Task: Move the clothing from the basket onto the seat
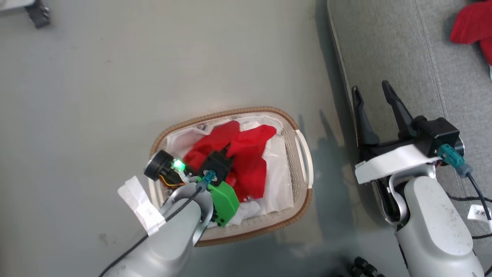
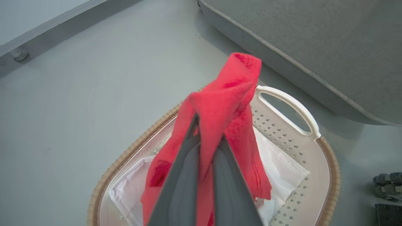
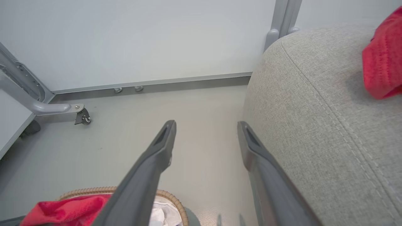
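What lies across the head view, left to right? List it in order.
In order: dark caster → basket holding red clothing → right gripper, open → red garment lying on the seat.

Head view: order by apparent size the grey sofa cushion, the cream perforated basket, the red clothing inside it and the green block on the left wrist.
1. grey fabric sofa cushion, even cropped by the frame
2. oval cream perforated plastic basket
3. bright red fabric clothing
4. green plastic block, smallest despite being nearer the camera
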Tool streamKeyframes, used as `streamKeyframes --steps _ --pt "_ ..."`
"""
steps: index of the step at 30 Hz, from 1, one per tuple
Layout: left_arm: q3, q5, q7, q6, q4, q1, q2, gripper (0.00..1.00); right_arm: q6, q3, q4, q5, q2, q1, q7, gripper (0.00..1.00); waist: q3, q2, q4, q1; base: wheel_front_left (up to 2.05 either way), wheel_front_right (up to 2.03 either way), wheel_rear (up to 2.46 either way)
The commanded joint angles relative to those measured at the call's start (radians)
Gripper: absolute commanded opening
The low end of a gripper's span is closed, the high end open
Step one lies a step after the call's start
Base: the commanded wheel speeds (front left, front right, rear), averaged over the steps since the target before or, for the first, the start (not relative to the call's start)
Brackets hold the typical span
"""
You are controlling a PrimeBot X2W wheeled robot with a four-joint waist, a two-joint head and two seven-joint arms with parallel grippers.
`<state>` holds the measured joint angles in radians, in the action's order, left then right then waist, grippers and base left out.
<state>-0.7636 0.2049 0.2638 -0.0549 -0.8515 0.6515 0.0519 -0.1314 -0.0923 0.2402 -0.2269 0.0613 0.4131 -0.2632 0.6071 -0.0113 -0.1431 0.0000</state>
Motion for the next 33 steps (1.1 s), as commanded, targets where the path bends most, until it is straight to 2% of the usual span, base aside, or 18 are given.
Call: streamKeyframes --steps 1,14,17,25,30,32,33 --pt "0.008 0.014 0.001 0.002 0.028 -0.035 0.0 0.0 0.001 0.005 0.009 0.008 0.009 -0.03 -0.002 1.0 -0.136 0.0113 0.097 0.0 0.0 0.0 0.0" --pt "0.134 0.073 0.001 -0.009 0.354 -0.213 -0.001 0.0 0.001 0.005 0.059 0.016 0.008 -0.209 -0.002 1.0 -0.423 0.0113 0.168 0.0 0.0 0.0 0.0" --pt "0.146 0.088 0.001 -0.024 0.427 -0.225 -0.001 0.0 0.001 -0.005 0.066 0.016 0.006 -0.241 -0.002 1.0 -0.466 0.0113 0.172 0.0 0.0 0.0 0.0" --pt "0.205 0.104 0.001 -0.027 0.563 -0.216 0.0 0.0 0.001 -0.037 0.07 0.008 -0.001 -0.295 -0.002 1.0 -0.545 0.0113 0.164 0.0 0.0 0.0 0.0" --pt "0.219 0.114 0.001 -0.029 0.592 -0.187 0.0 0.0 0.001 -0.101 0.05 0.009 0.004 -0.295 -0.002 1.0 -0.558 0.0113 0.159 0.0 0.0 0.0 0.0" --pt "0.222 0.113 0.001 -0.029 0.588 -0.179 0.0 0.0 0.001 -0.156 0.032 0.008 0.016 -0.275 -0.002 1.0 -0.558 0.0113 0.158 0.0 0.0 0.0 0.0" --pt "0.219 0.107 0.001 -0.029 0.584 -0.175 0.0 0.0 0.001 -0.226 0.009 0.001 0.034 -0.251 -0.002 1.0 -0.555 0.0113 0.157 0.0 0.0 0.0 0.0"
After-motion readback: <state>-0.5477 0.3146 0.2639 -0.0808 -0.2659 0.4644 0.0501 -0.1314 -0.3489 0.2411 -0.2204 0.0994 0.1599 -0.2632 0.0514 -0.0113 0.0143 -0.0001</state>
